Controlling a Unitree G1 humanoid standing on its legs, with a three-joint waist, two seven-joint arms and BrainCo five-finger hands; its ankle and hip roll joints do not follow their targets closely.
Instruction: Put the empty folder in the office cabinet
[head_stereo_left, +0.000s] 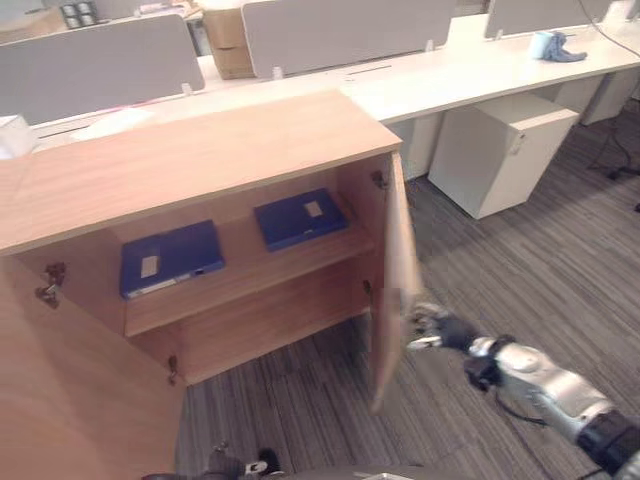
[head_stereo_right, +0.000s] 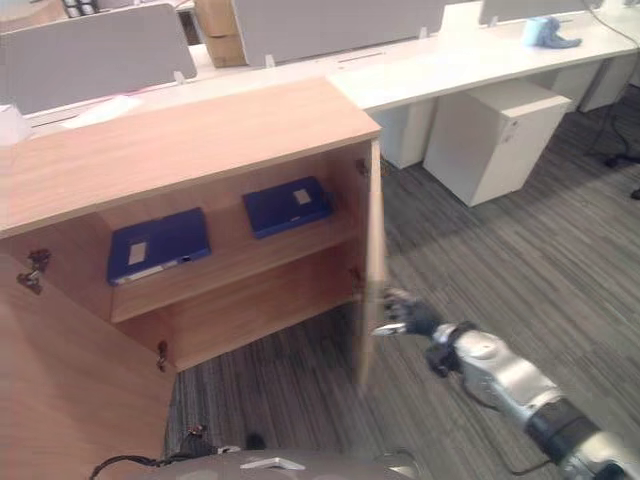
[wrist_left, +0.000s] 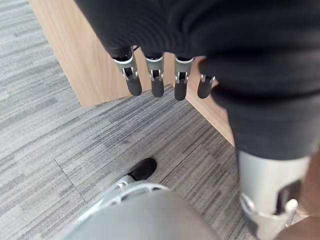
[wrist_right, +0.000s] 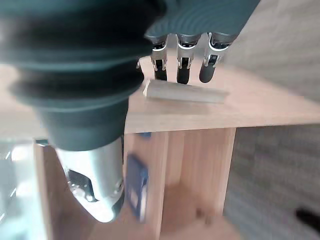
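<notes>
From the left eye, two folders (head_stereo_left: 170, 259) (head_stereo_left: 299, 217) lie flat on the cabinet (head_stereo_left: 190, 150) shelf; the right robot hand (head_stereo_left: 432, 329) touches the door (head_stereo_left: 392, 280). Right wrist: its fingers (wrist_right: 182, 64) straight. Left wrist: left robot hand (wrist_left: 160, 75) relaxed beside the cabinet.

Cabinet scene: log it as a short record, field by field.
cabinet: both doors open
shelf: holds two blue folders
left folder: lying flat
right folder: lying flat, apart from the left one
right door: swung out, edge toward the camera
right hand: open, at the right door's edge
left hand: open, holding nothing, above the carpet
</notes>
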